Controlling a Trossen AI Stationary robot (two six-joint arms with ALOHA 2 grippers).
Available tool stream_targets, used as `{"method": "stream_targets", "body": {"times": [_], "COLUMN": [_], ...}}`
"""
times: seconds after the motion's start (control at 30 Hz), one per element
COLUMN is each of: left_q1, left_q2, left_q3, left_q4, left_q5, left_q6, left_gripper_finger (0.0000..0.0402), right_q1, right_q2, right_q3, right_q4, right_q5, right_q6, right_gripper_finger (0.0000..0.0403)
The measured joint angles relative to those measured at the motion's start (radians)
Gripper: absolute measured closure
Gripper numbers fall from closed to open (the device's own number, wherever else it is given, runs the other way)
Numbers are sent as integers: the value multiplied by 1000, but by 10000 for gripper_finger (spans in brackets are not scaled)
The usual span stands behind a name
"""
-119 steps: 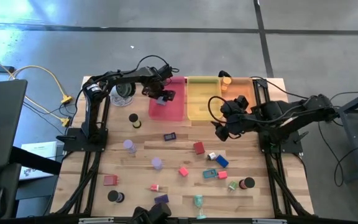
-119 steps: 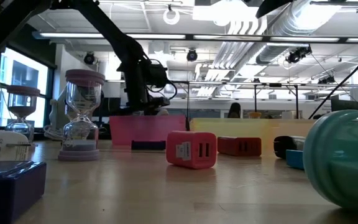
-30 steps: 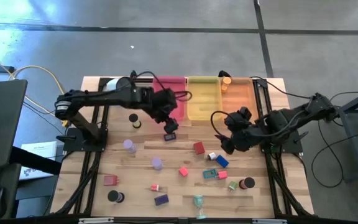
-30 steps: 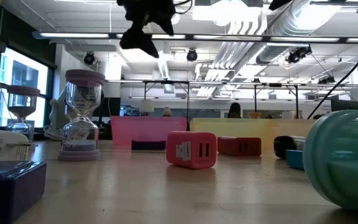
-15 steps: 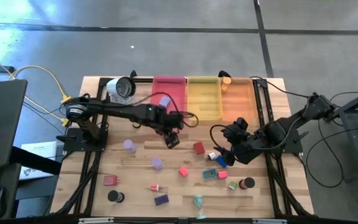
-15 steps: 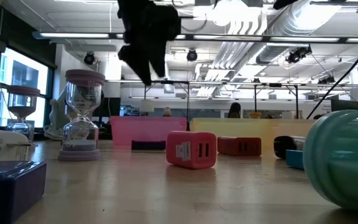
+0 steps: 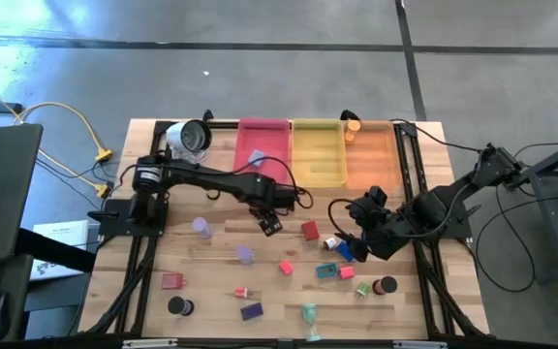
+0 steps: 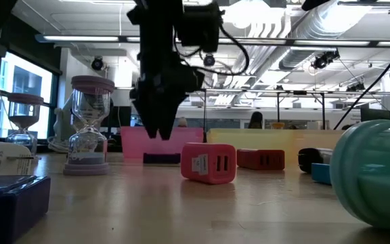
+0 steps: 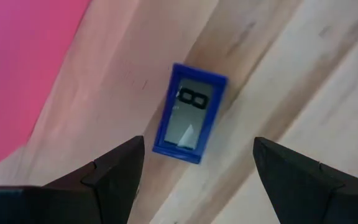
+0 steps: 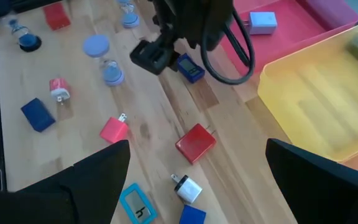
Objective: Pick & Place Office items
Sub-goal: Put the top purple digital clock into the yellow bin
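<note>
A small blue block with a grey display face [image 9: 188,115] lies flat on the wood next to the pink tray [image 9: 23,68]. My left gripper [image 9: 197,142] points down over it, open, one finger on each side, apart from it. In the low view the gripper [image 8: 160,129] hangs a little above the table, over the block [image 8: 161,158]. My right gripper [image 10: 197,146] is open with nothing in it, raised over a red block [image 10: 196,142] right of centre [image 7: 354,237]. Several more office items lie scattered on the near half of the table.
Pink [image 7: 263,145], yellow [image 7: 318,155] and orange [image 7: 371,155] trays stand along the far edge; a pale plug block [image 10: 263,22] lies in the pink one. A round silver-and-white object [image 7: 190,138] is far left. Hourglasses [image 8: 87,129] stand and a teal item [image 8: 374,176] lies on its side near the front.
My left gripper has come away from the pink tray toward the near edge and dropped a good way, tipping to point down over the blue block, still open. My right gripper has shifted slightly toward the near edge. No item has moved.
</note>
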Motion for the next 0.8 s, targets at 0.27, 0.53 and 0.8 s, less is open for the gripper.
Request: {"method": "stream_targets", "body": {"times": [0.27, 0.53, 0.8], "left_q1": [5, 8, 13], "left_q2": [43, 57, 88], "left_q3": [-2, -1, 0], "left_q4": [-1, 9, 31], "left_q5": [2, 2, 25], "left_q6": [17, 18, 19], "left_gripper_finger": [111, 111, 111], "right_q1": [0, -1, -1], "right_q2": [0, 0, 0], "right_q3": [0, 0, 0], "right_q4": [-4, -7, -4], "right_q5": [13, 19, 20], "right_q6": [-9, -11, -10], "right_gripper_finger": [37, 37, 37]}}
